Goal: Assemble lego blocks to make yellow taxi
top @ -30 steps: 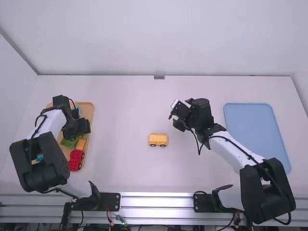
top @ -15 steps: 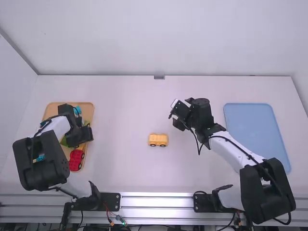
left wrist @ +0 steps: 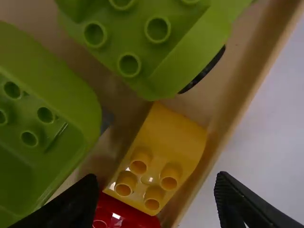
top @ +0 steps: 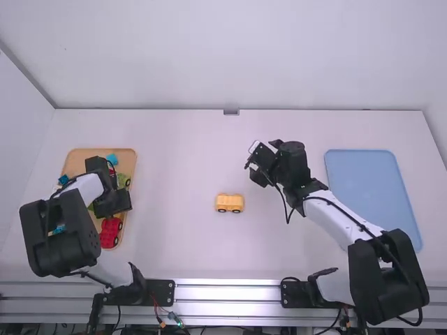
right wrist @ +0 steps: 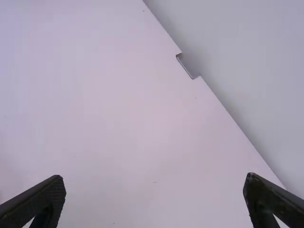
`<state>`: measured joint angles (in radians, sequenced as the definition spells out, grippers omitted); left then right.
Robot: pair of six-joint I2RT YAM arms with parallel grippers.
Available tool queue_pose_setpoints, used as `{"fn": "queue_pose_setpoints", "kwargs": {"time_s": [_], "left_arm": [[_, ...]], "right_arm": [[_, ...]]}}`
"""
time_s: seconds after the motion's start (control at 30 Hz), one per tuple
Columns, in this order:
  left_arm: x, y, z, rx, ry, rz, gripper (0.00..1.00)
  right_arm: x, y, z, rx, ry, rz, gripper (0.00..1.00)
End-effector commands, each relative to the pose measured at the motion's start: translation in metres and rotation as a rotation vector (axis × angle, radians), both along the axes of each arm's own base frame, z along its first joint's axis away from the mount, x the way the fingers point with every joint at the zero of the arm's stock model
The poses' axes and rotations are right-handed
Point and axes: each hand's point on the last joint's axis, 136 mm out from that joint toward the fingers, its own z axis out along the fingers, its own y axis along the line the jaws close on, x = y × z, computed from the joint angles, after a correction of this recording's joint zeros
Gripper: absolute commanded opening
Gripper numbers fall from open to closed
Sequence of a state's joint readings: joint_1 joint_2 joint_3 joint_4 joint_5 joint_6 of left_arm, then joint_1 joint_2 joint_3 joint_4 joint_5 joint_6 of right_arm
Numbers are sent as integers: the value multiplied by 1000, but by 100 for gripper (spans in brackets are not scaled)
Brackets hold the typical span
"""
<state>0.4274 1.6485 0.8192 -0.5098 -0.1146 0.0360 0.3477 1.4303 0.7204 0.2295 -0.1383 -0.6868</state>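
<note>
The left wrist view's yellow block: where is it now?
The yellow block lies inside the tray, beside its wall, between the green wheeled piece and the red piece; the high view has that tray on the table's left.

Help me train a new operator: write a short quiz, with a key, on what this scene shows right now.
1. True or false: the yellow wheeled block stands between the tan tray and the blue tray.

2. Choose one. The left tool is:
A) shut on a block
B) open over the tan tray
C) open over the blue tray

3. Give a number: how many round studs show on the yellow block that lies in the tan tray?

Key: 1. True; 2. B; 3. Four
</note>
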Motion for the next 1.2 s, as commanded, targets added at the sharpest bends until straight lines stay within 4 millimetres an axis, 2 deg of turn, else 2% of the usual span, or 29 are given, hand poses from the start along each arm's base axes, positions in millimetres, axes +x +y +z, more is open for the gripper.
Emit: {"fn": "queue_pose_setpoints", "kwargs": {"time_s": [0.0,0.3,0.43,0.77,0.97,1.03,1.07,1.17], "left_arm": [[-12,6,-5,35,51,-2,64],[-13,7,-5,41,54,-2,59],[-6,1,-6,5,25,-47,66],[-7,11,-5,-44,-17,7,55],[-1,2,-5,-124,-62,-46,61],[0,0,-5,-127,-62,-54,67],[0,0,-5,-124,-61,-48,73],[1,0,-5,-126,-68,-49,78]], "right_arm": [[5,1,16,16,-35,-8,99],[7,1,19,22,-48,-9,99],[7,2,20,25,-52,-9,99],[8,2,21,27,-58,-9,99],[9,2,22,29,-63,-10,99],[9,2,22,28,-62,-10,99],[9,2,22,29,-62,-11,99],[9,2,22,28,-62,-10,99]]}}
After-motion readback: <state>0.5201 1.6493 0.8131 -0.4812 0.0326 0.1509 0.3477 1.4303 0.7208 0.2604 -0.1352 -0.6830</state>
